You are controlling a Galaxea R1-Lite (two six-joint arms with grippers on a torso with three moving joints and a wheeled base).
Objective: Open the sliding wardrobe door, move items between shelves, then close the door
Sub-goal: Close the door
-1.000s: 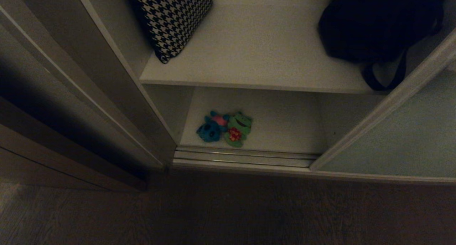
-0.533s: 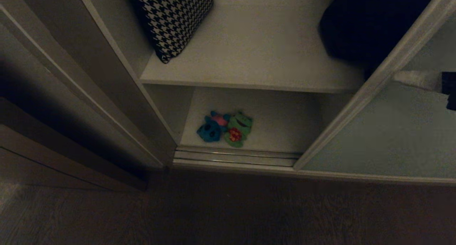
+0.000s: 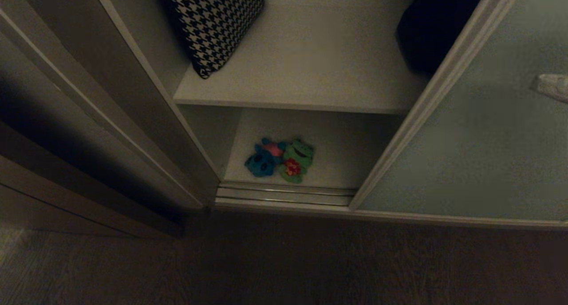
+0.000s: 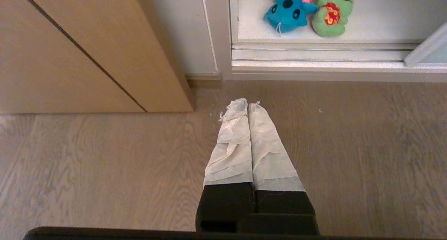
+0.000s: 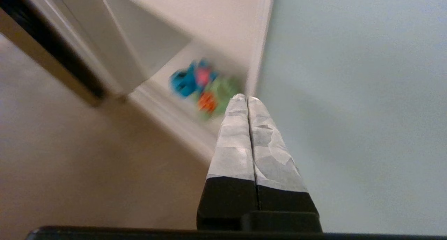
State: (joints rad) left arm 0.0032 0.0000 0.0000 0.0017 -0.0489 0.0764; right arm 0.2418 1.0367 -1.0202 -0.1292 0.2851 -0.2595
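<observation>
Looking down from my head, I see the sliding wardrobe door [image 3: 479,132] covering the right part of the opening, its slim frame edge [image 3: 426,96] running as a long slant from the floor track [image 3: 284,195] up toward the far right; the panel's long axis follows that edge; only the pale tip of my right pincer [image 3: 552,85] shows here, at the picture's right margin against the panel.

My right wrist view gives what the head view does not: my right pincer [image 5: 243,99] with both taped fingers pressed together and nothing between them, its tip just beside the frame edge [image 5: 260,51], the grey-green panel filling the side beyond; whether the tip touches the door I cannot tell.

My left wrist view alone shows my left pincer [image 4: 243,103], fingers together and empty, hanging over the wooden floor [image 4: 349,156] well short of the track.

The two plush toys lie side by side, touching, on the lower shelf [image 3: 355,158] near its front edge; the teal toy [image 3: 262,160] is to the left, the green frog toy [image 3: 298,159] to the right; the upper shelf [image 3: 319,65] carries a houndstooth bag [image 3: 213,21] at its left and a black bag [image 3: 430,25] partly hidden behind the door.
</observation>
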